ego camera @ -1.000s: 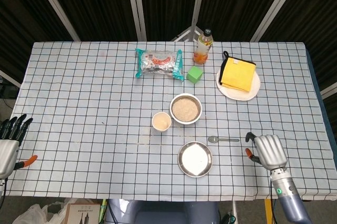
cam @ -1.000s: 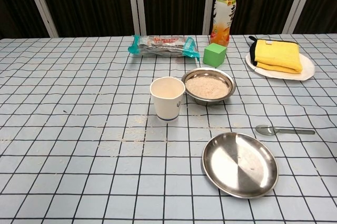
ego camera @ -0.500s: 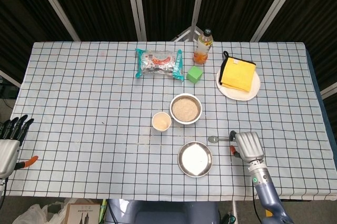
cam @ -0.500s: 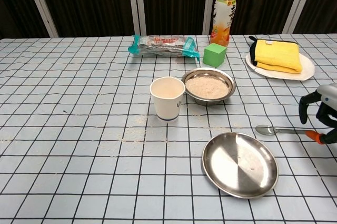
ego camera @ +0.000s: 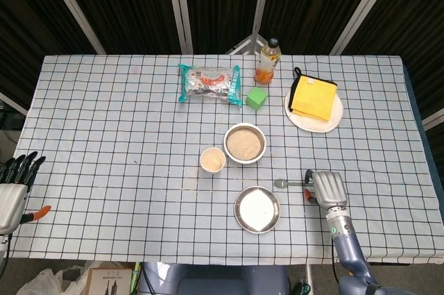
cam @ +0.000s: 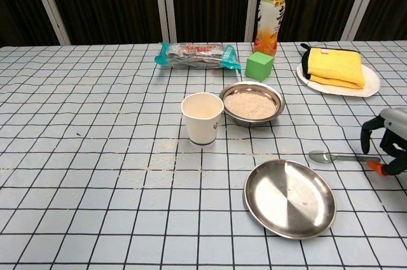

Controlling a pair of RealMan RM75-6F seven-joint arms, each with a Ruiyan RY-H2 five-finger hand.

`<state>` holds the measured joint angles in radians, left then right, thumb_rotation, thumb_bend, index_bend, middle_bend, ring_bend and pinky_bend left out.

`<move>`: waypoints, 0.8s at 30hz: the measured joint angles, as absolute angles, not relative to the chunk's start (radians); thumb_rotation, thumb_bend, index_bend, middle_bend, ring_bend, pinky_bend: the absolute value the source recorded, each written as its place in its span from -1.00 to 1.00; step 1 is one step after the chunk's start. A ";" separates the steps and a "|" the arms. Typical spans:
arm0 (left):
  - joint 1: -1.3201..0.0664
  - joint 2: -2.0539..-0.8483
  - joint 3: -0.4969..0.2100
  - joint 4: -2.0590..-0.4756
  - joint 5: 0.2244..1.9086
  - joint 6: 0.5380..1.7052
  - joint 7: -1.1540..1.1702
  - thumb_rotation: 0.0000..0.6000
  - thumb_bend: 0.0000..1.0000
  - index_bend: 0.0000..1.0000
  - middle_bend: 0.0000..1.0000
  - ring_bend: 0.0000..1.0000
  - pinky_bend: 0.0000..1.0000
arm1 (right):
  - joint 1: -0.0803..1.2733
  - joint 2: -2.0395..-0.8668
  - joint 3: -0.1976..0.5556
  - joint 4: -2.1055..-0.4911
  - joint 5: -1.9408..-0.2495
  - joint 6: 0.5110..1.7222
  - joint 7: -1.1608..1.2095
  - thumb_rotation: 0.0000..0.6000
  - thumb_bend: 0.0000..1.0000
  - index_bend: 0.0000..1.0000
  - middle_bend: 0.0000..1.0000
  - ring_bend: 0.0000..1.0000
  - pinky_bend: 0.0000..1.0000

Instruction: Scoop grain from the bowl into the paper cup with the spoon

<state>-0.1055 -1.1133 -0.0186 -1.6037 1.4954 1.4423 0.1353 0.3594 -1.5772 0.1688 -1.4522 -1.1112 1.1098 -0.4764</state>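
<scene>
A steel bowl of grain (ego camera: 244, 143) (cam: 251, 103) sits mid-table, with the paper cup (ego camera: 213, 160) (cam: 202, 117) just to its left front. The spoon (ego camera: 291, 184) (cam: 340, 157) lies flat on the cloth to the right, bowl end pointing left. My right hand (ego camera: 327, 187) (cam: 388, 141) hovers at the spoon's handle end, fingers arched over it and the orange-tipped thumb on the near side, not clasped around it. My left hand (ego camera: 14, 182) hangs off the table's left edge, fingers apart and empty; the chest view does not show it.
An empty steel plate (ego camera: 257, 209) (cam: 289, 197) lies in front of the spoon. At the back are a snack packet (ego camera: 208, 82), a green cube (ego camera: 257, 97), a drink bottle (ego camera: 267, 61) and a yellow cloth on a white plate (ego camera: 313, 100). Spilled grains dot the cloth near the cup.
My right hand has moved left from the table's right side to the spoon's handle end, then shifted only slightly. The spoon and my left hand have stayed put.
</scene>
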 measured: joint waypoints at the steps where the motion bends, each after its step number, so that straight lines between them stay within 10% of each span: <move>1: -0.106 -1.113 -0.019 -1.604 1.495 1.442 0.135 1.00 -1.00 -1.00 -1.00 -1.00 -1.00 | 0.362 -1.582 0.170 -1.448 -1.104 1.108 -0.480 1.00 -0.19 0.06 0.84 0.96 1.00; 24: -0.108 -1.109 -0.017 -1.609 1.488 1.432 0.132 1.00 -1.00 -1.00 -1.00 -1.00 -1.00 | 0.396 -1.615 0.171 -1.414 -1.029 1.107 -0.524 1.00 -0.13 0.06 0.84 0.96 1.00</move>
